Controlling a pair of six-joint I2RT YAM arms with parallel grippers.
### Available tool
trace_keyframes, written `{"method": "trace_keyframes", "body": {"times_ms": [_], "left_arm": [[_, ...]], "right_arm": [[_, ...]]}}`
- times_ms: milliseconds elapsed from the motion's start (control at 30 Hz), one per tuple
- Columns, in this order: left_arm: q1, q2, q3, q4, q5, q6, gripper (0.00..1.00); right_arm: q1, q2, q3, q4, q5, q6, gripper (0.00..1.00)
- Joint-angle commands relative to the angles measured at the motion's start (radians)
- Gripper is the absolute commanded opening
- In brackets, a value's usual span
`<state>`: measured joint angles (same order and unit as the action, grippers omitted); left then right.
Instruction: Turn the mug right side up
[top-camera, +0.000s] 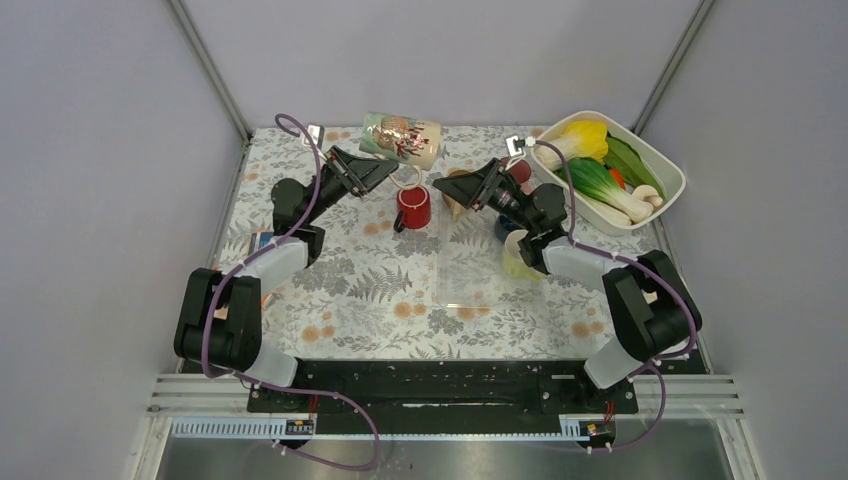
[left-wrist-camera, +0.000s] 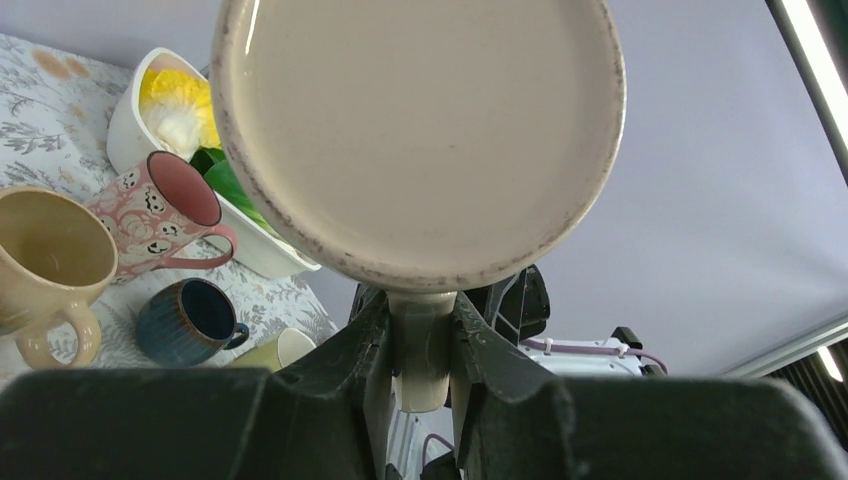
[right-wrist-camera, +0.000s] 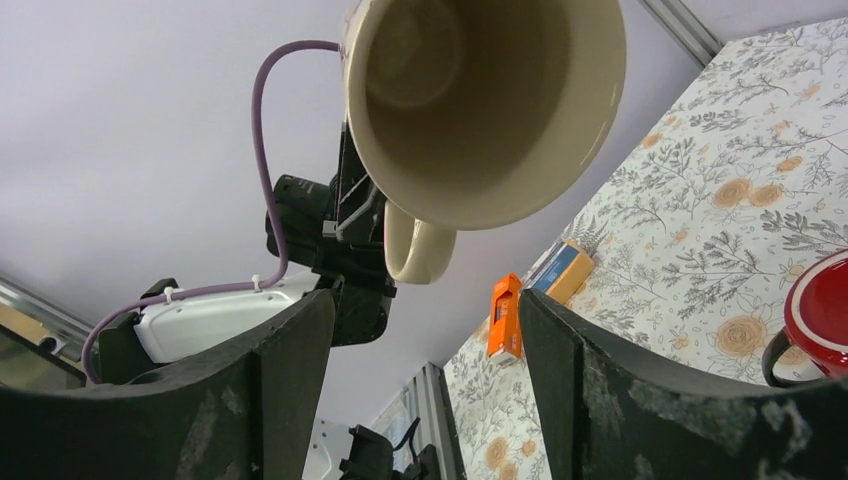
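Cream ceramic mug with a printed band around its wall (top-camera: 402, 138), top external view. We find it lifted off the floral-patterned table (top-camera: 360, 290), near the far edge. It lies on its side, its long axis roughly level and running left to right. The left gripper (top-camera: 385, 172) sits just below it. The right gripper (top-camera: 452, 190) is near its right end but apart from it. A small red mug (top-camera: 413, 207) stands on the table beneath the pair.

Left wrist view. We look onto the flat, speckled base. The looped handle (left-wrist-camera: 422, 350) drops between the two fingers, which are clamped on it. The base thus faces back along the left arm.

Right wrist view. We look straight into the open mouth, plain cream inside, with the handle hanging beneath. The right gripper's fingers stand wide apart with nothing between them. The mouth therefore points toward the right gripper.

We judge that the coming move turns on this axis. The left arm, which has the handle, must keep the mouth toward the right gripper until that gripper has closed on the mug, then let go.
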<state>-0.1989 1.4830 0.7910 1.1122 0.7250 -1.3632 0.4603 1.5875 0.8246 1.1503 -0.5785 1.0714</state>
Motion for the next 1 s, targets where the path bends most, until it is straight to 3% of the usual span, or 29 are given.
{"method": "trace_keyframes", "body": {"times_ms": [0,467,967], "left_arm": [[-0.019,-0.057,0.025,0.216,-0.072,0.0,0.0],[-0.085,-0.019,0.027,0.243,-0.067,-0.01,0.0],[-0.171,0.042,0.014,0.206,-0.029,0.05,0.0]], "right_arm": [[0.023,0.011,-0.003,0.076,0.055,0.007,0.76],[0.059,0.071,0.029,0.134,0.061,0.094,0.74],[0.051,0.073,0.027,0.182,0.091,0.132,0.61]]}}
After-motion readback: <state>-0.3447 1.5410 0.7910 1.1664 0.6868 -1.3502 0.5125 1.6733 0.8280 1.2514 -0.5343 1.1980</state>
